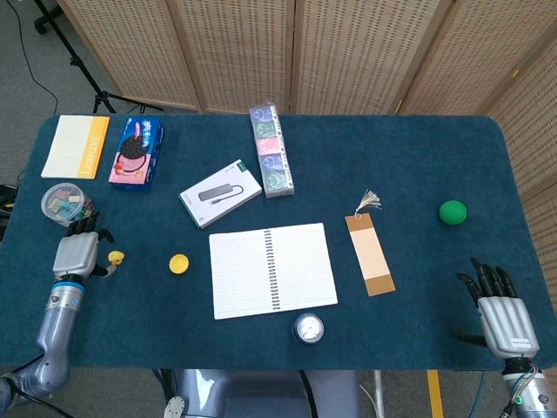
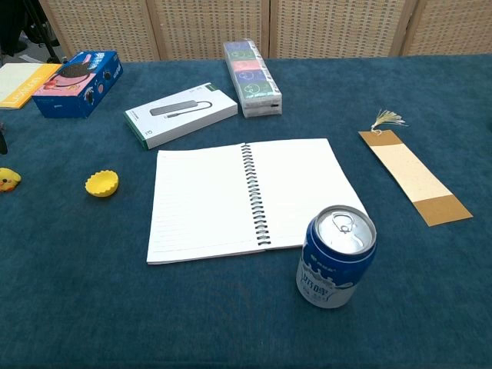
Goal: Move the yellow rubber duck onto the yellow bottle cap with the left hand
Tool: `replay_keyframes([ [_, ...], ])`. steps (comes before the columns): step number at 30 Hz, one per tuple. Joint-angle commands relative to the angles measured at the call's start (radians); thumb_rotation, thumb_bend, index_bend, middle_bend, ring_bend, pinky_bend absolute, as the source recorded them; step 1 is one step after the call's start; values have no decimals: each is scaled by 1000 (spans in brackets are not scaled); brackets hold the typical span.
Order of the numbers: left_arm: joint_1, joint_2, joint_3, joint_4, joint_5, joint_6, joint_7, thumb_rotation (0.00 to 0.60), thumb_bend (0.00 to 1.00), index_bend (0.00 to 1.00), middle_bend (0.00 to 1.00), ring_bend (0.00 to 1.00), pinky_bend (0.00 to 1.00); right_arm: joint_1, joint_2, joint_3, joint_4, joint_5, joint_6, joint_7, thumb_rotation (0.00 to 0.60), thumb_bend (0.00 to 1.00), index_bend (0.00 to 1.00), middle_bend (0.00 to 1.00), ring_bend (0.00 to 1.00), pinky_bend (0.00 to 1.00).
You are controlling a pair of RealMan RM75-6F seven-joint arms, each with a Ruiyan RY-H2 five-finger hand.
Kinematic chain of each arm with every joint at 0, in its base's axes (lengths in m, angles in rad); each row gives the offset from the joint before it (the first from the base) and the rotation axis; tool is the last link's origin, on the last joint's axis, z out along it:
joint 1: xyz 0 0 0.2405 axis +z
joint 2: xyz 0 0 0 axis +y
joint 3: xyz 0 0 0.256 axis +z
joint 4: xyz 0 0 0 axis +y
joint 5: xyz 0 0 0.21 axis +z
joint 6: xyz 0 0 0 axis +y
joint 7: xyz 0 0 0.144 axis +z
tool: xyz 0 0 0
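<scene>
Nearest, a blue drink can (image 2: 336, 257) stands upright by the table's (image 1: 409, 148) near edge, just in front of an open spiral notebook (image 1: 272, 269). At the near right corner the right hand (image 1: 500, 315) hovers with fingers spread, holding nothing. At the left edge the left hand (image 1: 77, 252) sits just left of the small yellow rubber duck (image 1: 116, 258), fingers apart and empty. The round, ridged yellow bottle cap (image 1: 178, 263) lies near the duck's right, bare blue felt between them. Farther back lie a flat white box (image 1: 220, 192) and a cookie box (image 1: 137, 152).
</scene>
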Motion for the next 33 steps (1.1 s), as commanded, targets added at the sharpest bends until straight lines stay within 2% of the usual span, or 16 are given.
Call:
replay_keyframes([
  [1, -6, -9, 6, 11, -8, -2, 2, 600, 185, 434, 0, 0, 0, -1, 1, 1, 0, 0, 3, 3, 600, 0, 163, 0, 0, 36],
  [12, -22, -38, 21, 57, -28, 3, 8, 600, 192, 437, 0, 0, 0, -1, 2, 1, 1, -1, 2, 5, 600, 0, 163, 0, 0, 35],
  [33, -28, -74, 35, 102, -10, 11, -20, 600, 231, 531, 0, 0, 0, -2, 0, 3, 5, 0, 4, 6, 600, 0, 163, 0, 0, 35],
])
